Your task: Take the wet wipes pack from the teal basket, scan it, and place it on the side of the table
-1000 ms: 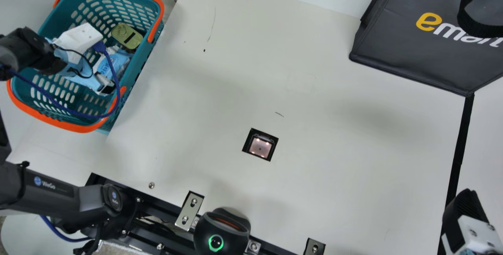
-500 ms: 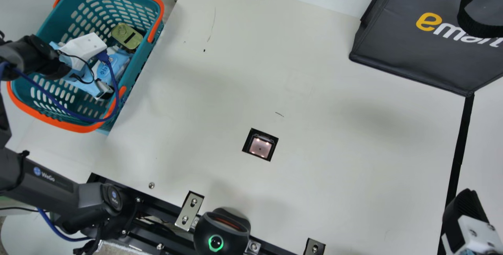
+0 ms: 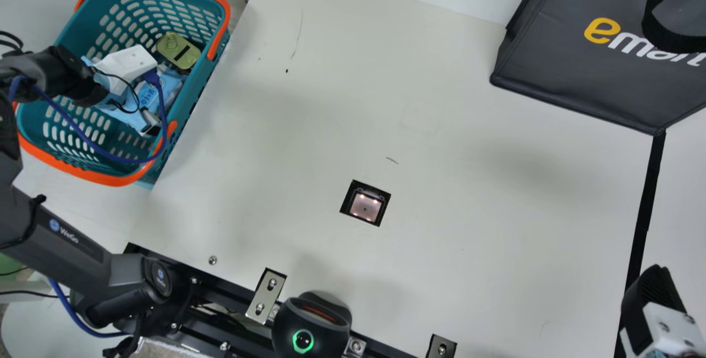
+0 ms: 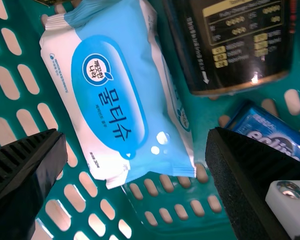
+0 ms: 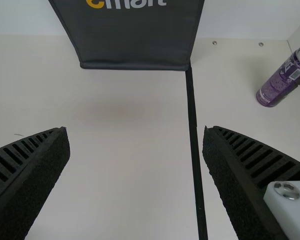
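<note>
Where blue, wet wipes pack [image 4: 124, 95] dark-lettered

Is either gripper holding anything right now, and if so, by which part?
Nothing is held. The left gripper is open over the wet wipes pack, which lies in the teal basket; the right gripper is open and empty.
</note>
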